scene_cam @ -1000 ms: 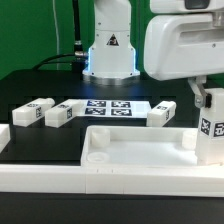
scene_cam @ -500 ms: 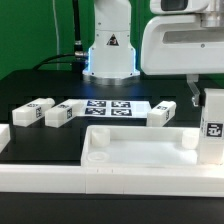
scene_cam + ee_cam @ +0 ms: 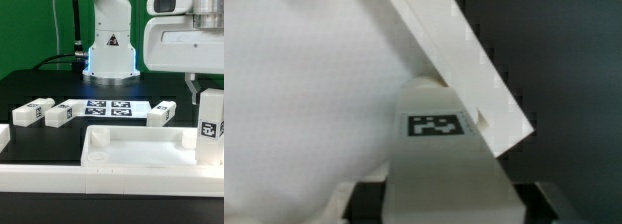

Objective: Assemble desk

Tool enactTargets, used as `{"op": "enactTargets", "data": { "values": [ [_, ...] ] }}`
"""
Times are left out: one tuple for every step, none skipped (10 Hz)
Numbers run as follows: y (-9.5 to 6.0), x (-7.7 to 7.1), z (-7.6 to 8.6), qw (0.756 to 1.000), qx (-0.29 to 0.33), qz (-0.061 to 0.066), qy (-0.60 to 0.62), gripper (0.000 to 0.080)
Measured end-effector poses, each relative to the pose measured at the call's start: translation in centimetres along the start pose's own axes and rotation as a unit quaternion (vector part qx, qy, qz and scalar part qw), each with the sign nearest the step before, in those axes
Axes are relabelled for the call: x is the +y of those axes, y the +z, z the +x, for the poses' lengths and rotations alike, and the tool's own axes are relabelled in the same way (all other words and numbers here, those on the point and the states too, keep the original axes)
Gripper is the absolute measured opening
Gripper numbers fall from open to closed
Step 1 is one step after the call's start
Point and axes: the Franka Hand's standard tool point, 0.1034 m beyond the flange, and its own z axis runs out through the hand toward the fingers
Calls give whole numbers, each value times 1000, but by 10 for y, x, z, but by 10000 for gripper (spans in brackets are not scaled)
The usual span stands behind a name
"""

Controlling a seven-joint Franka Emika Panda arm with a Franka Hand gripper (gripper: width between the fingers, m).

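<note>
White leg (image 3: 210, 125) stays clamped upright in my tool (image 3: 441, 203) at the right edge of the frame, barely shifted sideways since a moment ago, at the desk top's (image 3: 130, 152) right corner, so I judge it is already being screwed in.

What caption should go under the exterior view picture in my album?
Robot tool holding one white leg upright in the desk top, three legs lying behind.
</note>
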Motion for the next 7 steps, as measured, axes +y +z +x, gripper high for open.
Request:
{"op": "enactTargets", "data": {
  "values": [
    [0, 0, -1, 998, -5, 2, 55, 291],
    [0, 0, -1, 997, -4, 3, 78, 291],
    [0, -1, -1, 996, -5, 2, 94, 291],
    [1, -1, -2, 994, -5, 2, 105, 300],
    [1, -1, -2, 996, -5, 2, 90, 300],
    [1, -1, -2, 997, -5, 2, 76, 476],
    [1, -1, -2, 998, -5, 2, 61, 613]
  ]
}}
